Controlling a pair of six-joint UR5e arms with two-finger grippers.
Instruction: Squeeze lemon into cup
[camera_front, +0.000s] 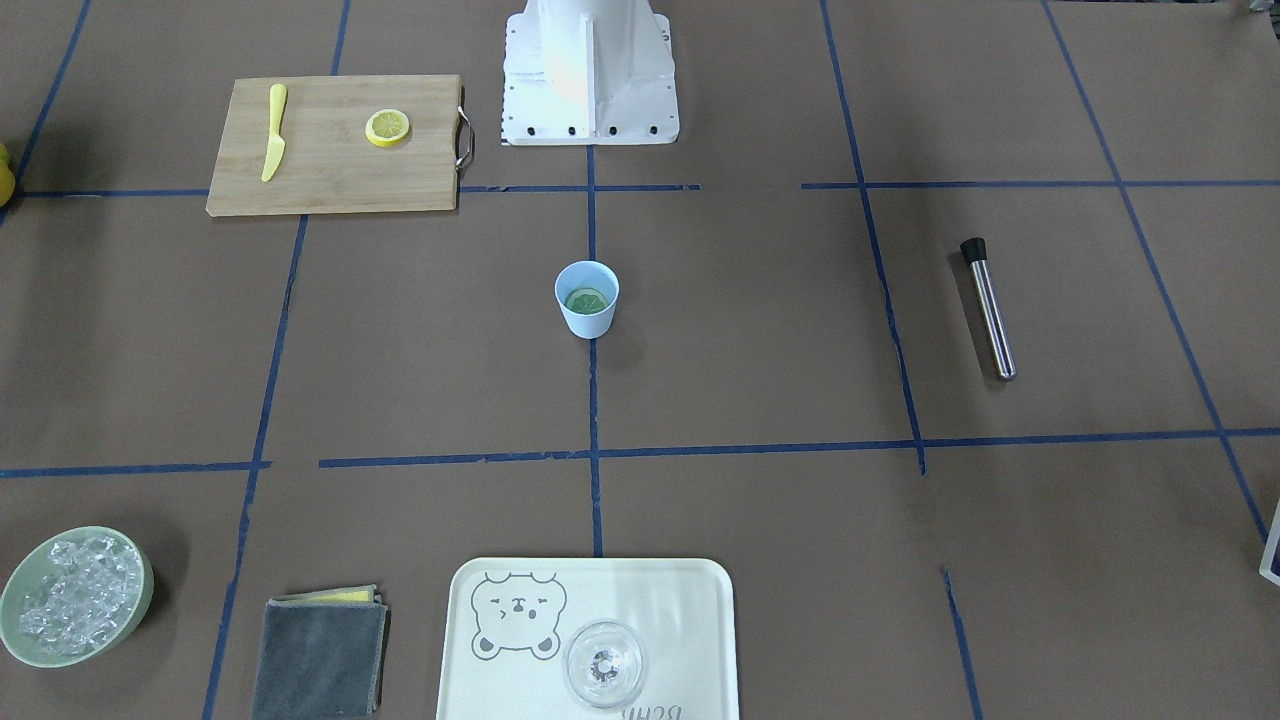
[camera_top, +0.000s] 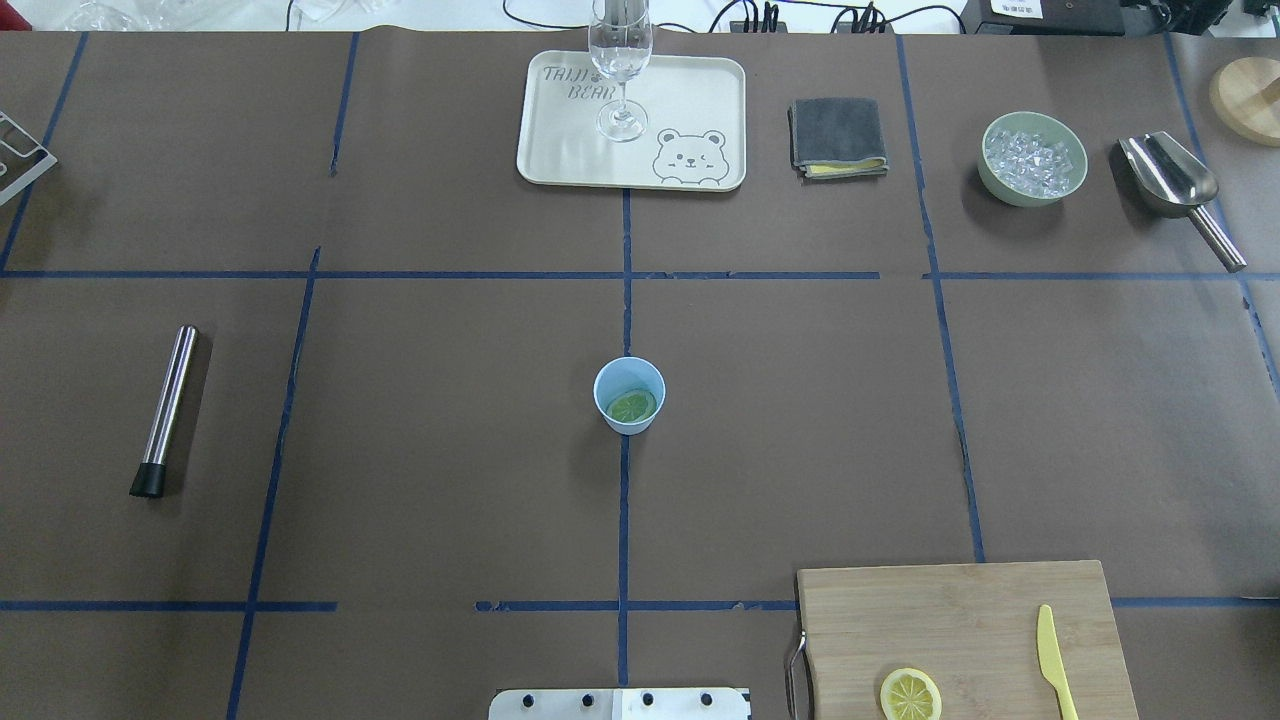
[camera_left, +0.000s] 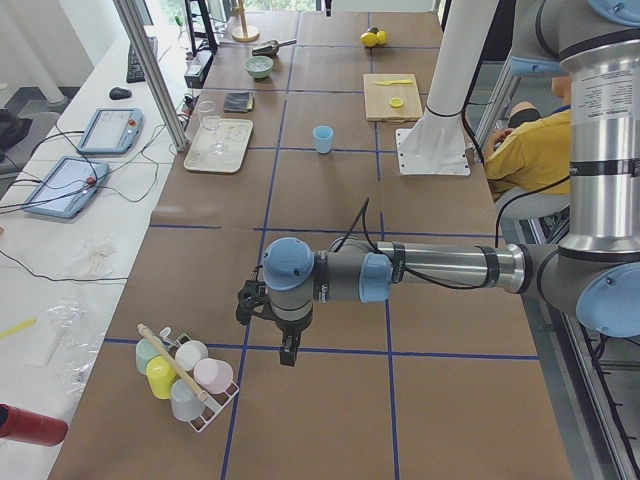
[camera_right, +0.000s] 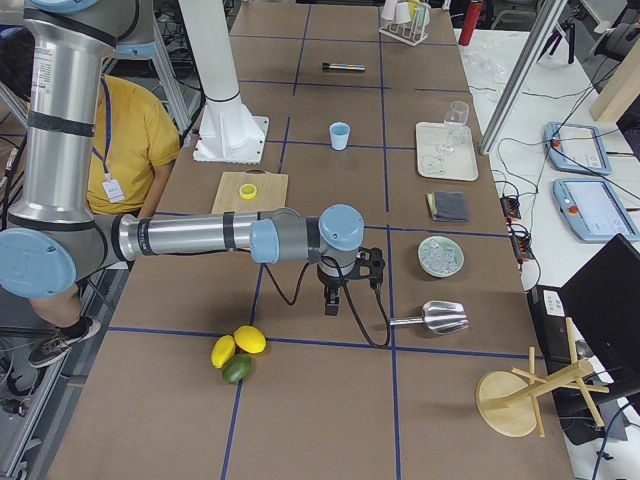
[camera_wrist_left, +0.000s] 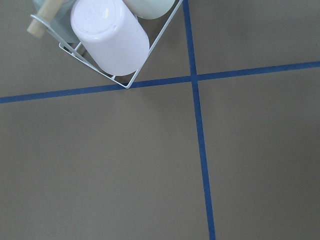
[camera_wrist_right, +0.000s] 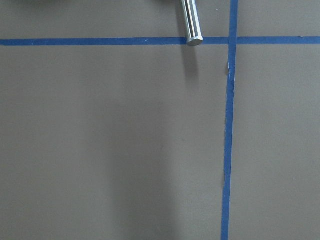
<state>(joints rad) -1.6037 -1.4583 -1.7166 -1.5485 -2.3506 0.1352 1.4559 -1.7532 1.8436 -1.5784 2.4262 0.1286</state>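
Note:
The light-blue cup (camera_front: 587, 298) stands upright at the table's middle, also in the overhead view (camera_top: 629, 395). One green lime slice (camera_top: 632, 406) lies inside it. A lemon slice (camera_front: 387, 127) lies flat on the wooden cutting board (camera_front: 330, 170). My left gripper (camera_left: 287, 355) hangs over the table's far left end near a cup rack, far from the cup. My right gripper (camera_right: 332, 305) hangs over the far right end. Both show only in side views, so I cannot tell whether they are open or shut.
A yellow plastic knife (camera_front: 273, 132) lies on the board. A bear tray (camera_top: 560, 150) holds a clear glass (camera_top: 621, 60). A grey cloth (camera_top: 837, 137), a bowl of ice (camera_top: 1033, 157), a metal scoop (camera_top: 1175, 185) and a steel rod (camera_top: 167, 410) lie around. Whole citrus fruits (camera_right: 238, 350) sit at the right end.

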